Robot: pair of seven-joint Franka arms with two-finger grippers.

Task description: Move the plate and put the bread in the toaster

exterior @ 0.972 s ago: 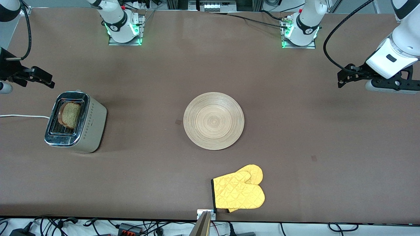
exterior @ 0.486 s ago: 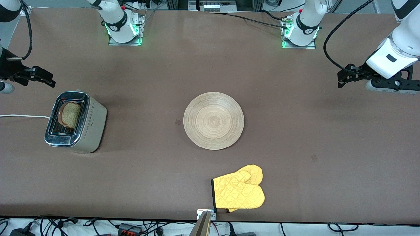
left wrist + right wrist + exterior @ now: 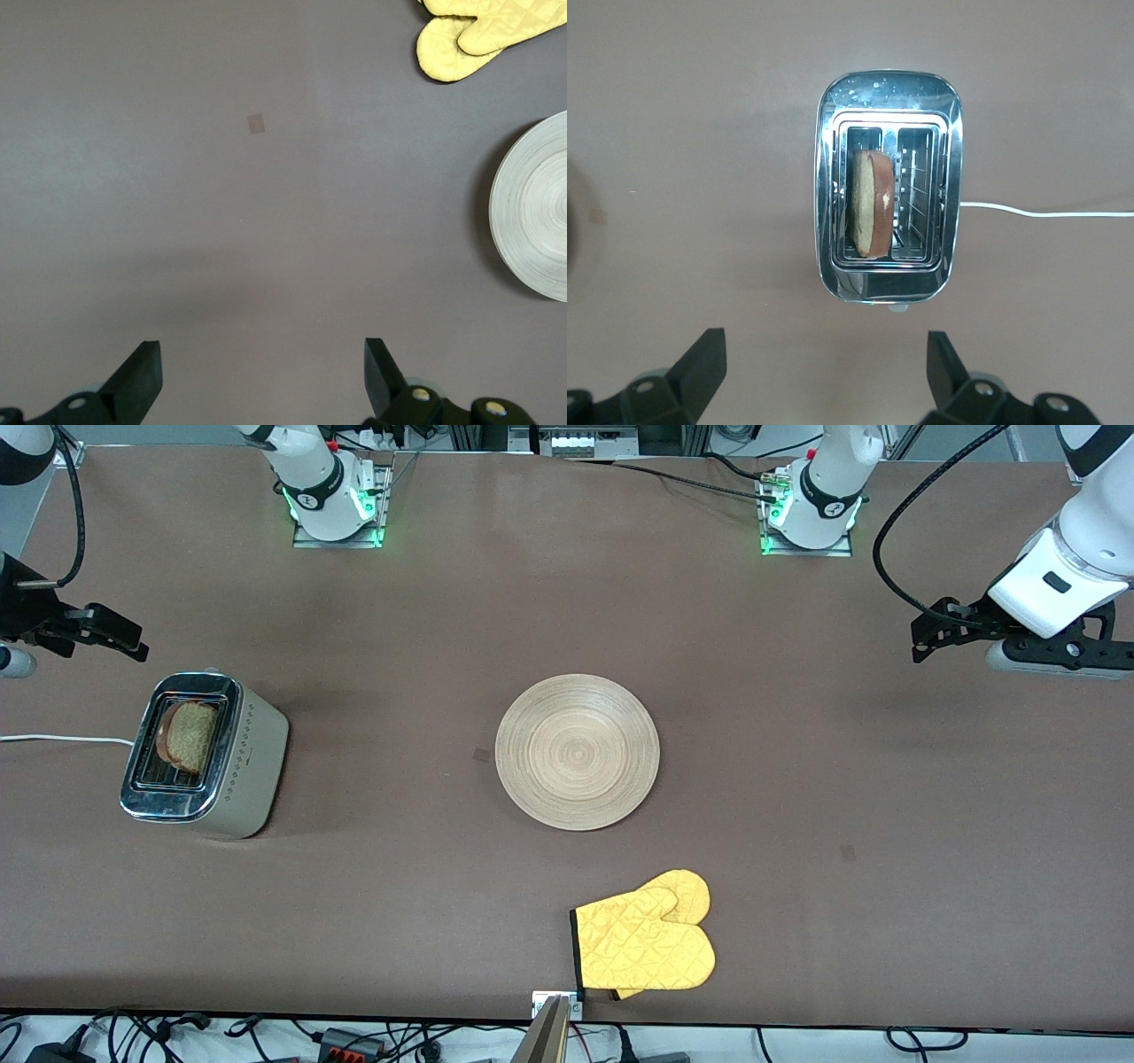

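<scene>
Bread already sitting upright in 1 slot of the toaster, toward the right arm's end. Plate resting mid-table. Right gripper hovering by the toaster, fingers spread, empty. Left gripper hanging open, well apart from everything.

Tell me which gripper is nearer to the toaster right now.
Right. The right gripper hangs open high up and to the side of the toaster, which holds the bread. The left gripper, also open, waits at the left arm's end of the table.
</scene>
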